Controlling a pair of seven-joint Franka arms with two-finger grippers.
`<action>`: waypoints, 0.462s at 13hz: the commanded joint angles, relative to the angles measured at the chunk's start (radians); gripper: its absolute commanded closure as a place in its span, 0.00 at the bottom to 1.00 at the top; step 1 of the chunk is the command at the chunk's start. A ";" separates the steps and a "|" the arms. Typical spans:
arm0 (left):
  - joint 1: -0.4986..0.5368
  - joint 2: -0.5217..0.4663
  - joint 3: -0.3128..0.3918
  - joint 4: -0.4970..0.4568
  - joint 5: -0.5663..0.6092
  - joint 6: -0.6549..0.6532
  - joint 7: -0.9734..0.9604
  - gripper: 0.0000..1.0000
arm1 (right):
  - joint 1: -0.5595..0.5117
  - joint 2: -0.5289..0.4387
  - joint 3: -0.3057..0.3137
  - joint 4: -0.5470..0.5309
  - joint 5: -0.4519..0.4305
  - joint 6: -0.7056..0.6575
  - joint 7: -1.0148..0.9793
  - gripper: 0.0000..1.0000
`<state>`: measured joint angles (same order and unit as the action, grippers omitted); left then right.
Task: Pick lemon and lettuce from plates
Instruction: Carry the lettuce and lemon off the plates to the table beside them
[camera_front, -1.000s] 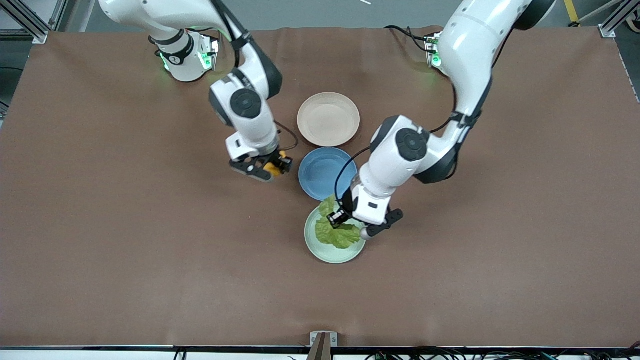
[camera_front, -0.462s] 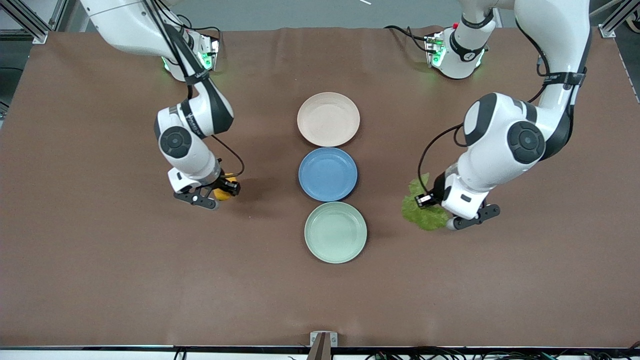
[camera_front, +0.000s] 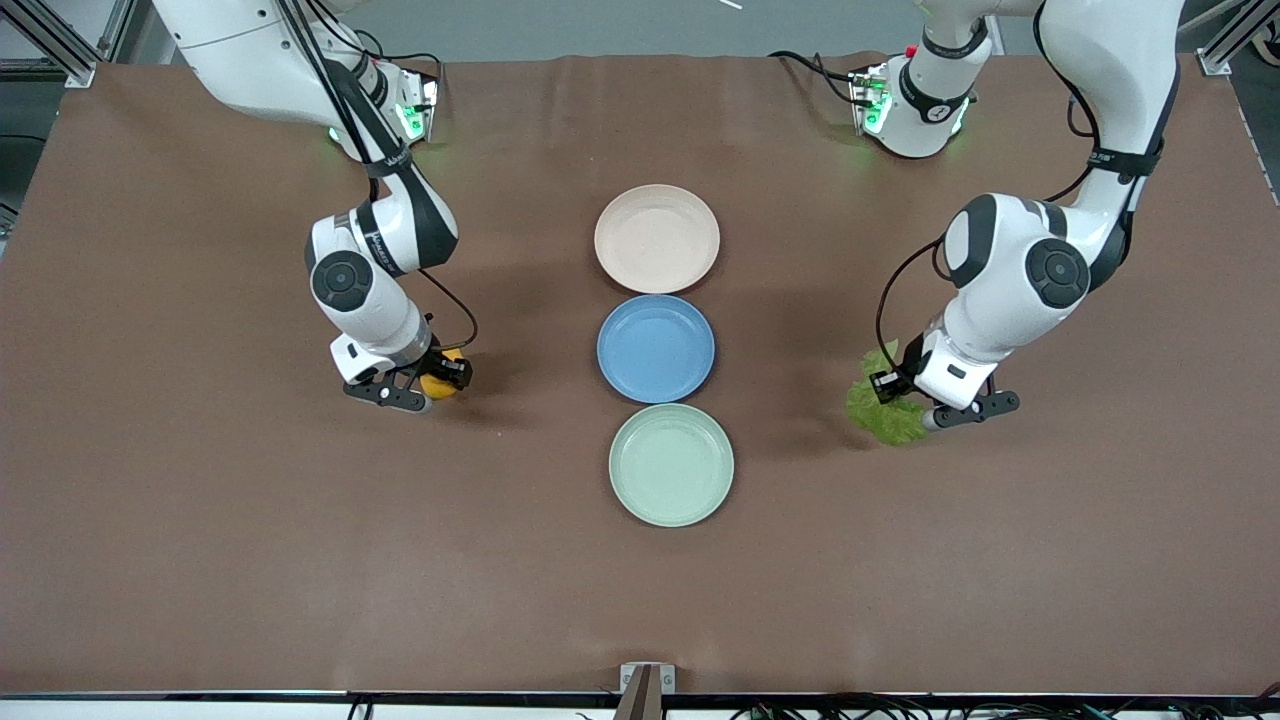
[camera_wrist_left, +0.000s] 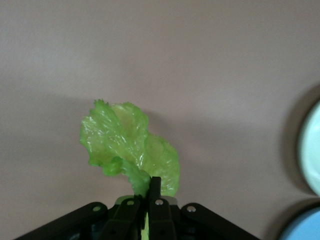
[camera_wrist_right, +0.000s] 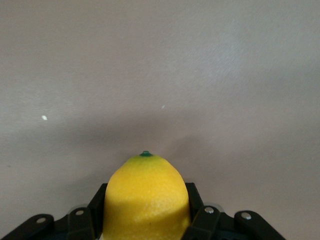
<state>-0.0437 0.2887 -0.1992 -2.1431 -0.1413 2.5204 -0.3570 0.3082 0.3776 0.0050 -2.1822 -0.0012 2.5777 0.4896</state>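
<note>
No words, brands, numbers or signs can be read anywhere; the only lettering is a small white marking on a dark band of the right arm (camera_front: 378, 243), above its wrist, at the upper left of the front view, and it is too small to make out; a round dark emblem sits on the white collar at the base of the left arm (camera_front: 935, 113), at the upper right of that view, and it cannot be read either; both wrist views carry no writing at all.
</note>
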 joint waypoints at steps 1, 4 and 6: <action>0.024 -0.046 -0.008 -0.106 -0.009 0.055 0.076 0.99 | -0.112 -0.008 0.020 -0.036 -0.008 0.021 -0.166 1.00; 0.041 -0.037 -0.008 -0.139 -0.008 0.075 0.124 0.99 | -0.119 0.015 0.018 -0.059 -0.008 0.087 -0.198 1.00; 0.048 -0.023 -0.008 -0.150 -0.008 0.084 0.127 0.96 | -0.147 0.024 0.018 -0.059 -0.008 0.087 -0.242 1.00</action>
<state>-0.0086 0.2877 -0.1990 -2.2558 -0.1413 2.5822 -0.2541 0.1966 0.4048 0.0051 -2.2219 -0.0012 2.6457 0.2877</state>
